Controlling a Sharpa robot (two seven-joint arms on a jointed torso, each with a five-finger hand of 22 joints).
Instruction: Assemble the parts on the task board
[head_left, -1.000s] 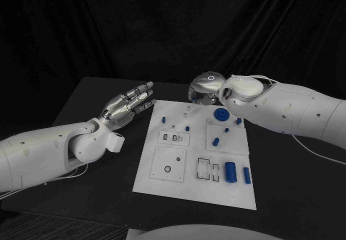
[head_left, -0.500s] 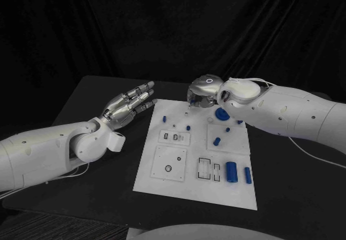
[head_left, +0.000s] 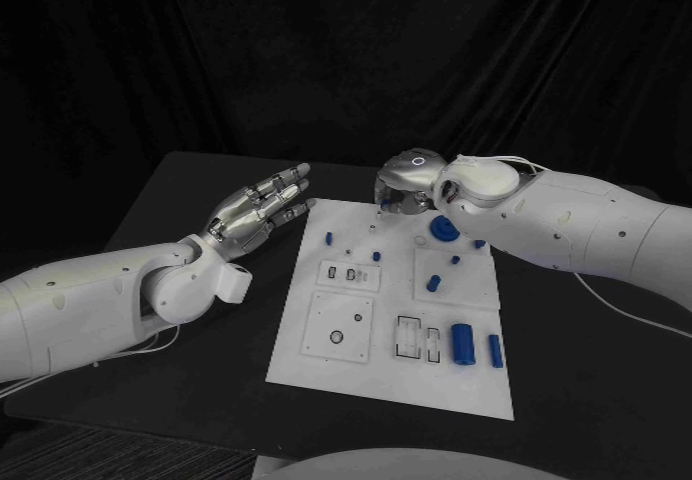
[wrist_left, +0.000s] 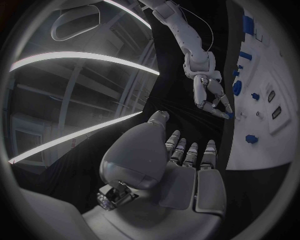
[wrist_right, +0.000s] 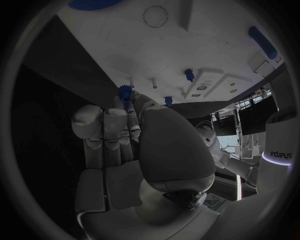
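The white task board (head_left: 378, 375) lies mid-table with several blue parts on it: a round gear (head_left: 444, 229), a thick cylinder (head_left: 462, 342), a thin pin (head_left: 493, 350) and small pegs such as one peg (head_left: 327, 239). My right hand (head_left: 405, 184) hovers over the board's far edge, fingers pointing down. In the right wrist view its fingertips pinch a small blue toothed part (wrist_right: 125, 92) just above the board (wrist_right: 187, 45). The left wrist view also shows that hand (wrist_left: 209, 95) with a blue piece (wrist_left: 230, 115) at its fingertips. My left hand (head_left: 261, 211) is open, fingers spread, beside the board's far left corner.
Several recessed slots and holes, such as a round hole (head_left: 338, 337), mark the board's near half. Black table (head_left: 173, 330) surrounds the board on all sides, with black curtain behind. My left forearm (head_left: 101, 300) lies along the table's left side.
My right hand and forearm have edged slightly left over the board's far edge. The left hand and the parts on the board have not moved.
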